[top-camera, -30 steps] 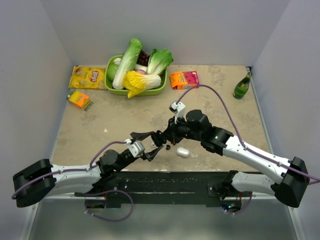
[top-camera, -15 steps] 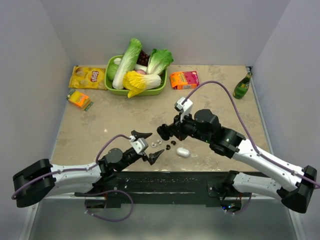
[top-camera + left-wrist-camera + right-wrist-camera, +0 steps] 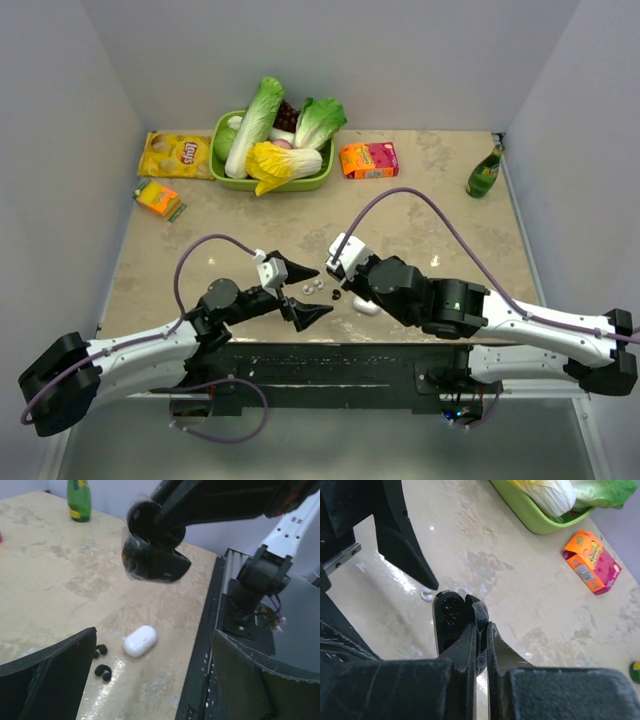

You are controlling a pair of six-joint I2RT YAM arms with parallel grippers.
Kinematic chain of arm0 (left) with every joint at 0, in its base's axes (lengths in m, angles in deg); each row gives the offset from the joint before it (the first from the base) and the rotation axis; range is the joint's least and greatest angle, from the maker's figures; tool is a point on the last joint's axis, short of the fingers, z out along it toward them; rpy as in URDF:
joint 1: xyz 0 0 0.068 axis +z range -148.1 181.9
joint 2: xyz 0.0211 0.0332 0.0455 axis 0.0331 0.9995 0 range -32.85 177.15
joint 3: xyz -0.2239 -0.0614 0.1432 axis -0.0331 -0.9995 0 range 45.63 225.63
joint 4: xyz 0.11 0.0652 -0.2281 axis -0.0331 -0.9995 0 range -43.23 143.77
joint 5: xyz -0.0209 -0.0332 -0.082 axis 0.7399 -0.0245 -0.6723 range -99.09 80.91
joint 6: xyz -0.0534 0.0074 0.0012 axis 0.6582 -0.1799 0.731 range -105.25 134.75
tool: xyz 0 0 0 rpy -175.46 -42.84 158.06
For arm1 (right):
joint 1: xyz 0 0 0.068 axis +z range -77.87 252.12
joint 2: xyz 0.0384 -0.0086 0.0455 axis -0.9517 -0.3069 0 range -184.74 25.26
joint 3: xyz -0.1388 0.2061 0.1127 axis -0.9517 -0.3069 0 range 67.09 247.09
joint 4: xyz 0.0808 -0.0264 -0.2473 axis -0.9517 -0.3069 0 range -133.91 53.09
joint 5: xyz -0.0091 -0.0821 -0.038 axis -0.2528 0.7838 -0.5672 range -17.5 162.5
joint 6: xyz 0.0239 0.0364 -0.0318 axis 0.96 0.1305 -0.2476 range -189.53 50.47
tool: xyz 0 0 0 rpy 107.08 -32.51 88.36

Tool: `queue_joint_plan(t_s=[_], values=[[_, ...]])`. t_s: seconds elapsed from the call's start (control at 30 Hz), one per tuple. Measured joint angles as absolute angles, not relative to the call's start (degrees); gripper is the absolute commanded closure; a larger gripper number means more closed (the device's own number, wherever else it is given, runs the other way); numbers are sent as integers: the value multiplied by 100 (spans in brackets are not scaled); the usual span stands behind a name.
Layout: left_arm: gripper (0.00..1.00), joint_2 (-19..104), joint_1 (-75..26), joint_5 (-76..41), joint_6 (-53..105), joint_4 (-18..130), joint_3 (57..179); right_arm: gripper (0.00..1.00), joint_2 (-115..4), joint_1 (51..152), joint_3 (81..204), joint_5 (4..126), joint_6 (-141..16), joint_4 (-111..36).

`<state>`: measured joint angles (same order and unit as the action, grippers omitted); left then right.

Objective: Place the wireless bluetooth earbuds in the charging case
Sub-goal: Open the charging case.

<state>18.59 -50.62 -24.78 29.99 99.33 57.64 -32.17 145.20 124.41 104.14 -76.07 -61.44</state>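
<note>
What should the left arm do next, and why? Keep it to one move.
Probably move the open left gripper forward and close on the charging case: the right gripper holds it up just beyond the spread jaws.

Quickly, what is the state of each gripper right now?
Left gripper: open, holding nothing.
Right gripper: shut; the charging case between its fingers.
</note>
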Motion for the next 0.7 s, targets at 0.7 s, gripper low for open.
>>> queue_joint_plan(t_s=[0.7], values=[[18, 2674, -5022, -3761, 2947, 9955, 6470, 100, -3025, 14829, 12474, 9837, -8007, -6548]])
